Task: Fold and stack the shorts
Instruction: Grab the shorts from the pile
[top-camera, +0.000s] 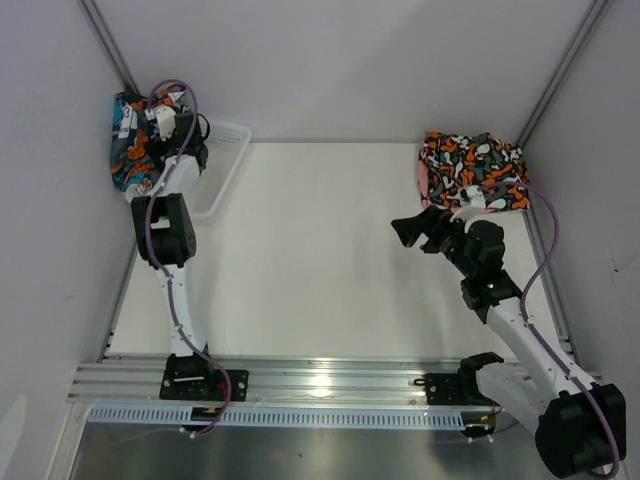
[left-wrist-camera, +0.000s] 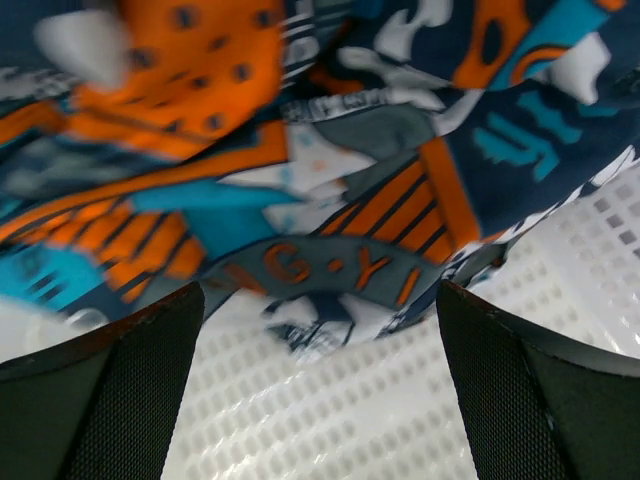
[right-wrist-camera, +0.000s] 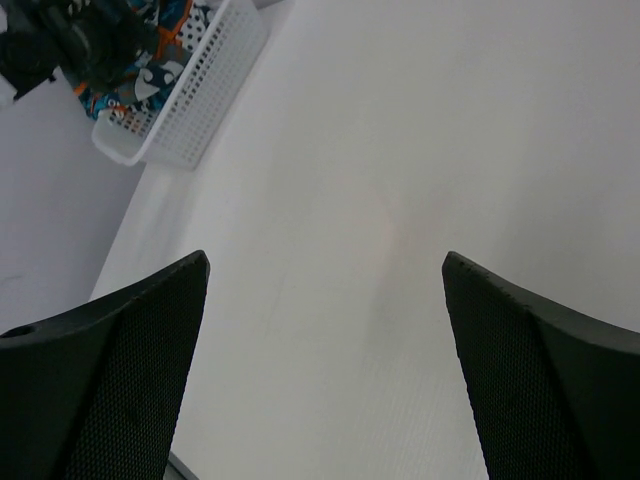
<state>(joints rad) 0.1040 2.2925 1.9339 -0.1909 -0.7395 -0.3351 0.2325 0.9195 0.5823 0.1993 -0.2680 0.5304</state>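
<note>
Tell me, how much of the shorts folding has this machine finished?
Done, it seems: the black shorts lie folded on the pink shorts at the far right. In hand: the left end effector, open, hovers over the teal shorts in the basket. Left: grasp, fold and stack that pair.

You've got teal-navy shorts (top-camera: 128, 150), orange-white graphics, in the white mesh basket (top-camera: 228, 170). Across the white table (top-camera: 320, 260) from the basket: black shorts (top-camera: 470, 165), orange-white blotches, over pink shorts (top-camera: 421, 175).

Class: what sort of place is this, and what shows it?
Probably a robotics lab test cell. A left arm and right arm are bolted to a metal rail edging a white table, plain walls box it in, and the only loose items are patterned shorts and a mesh basket.
</note>
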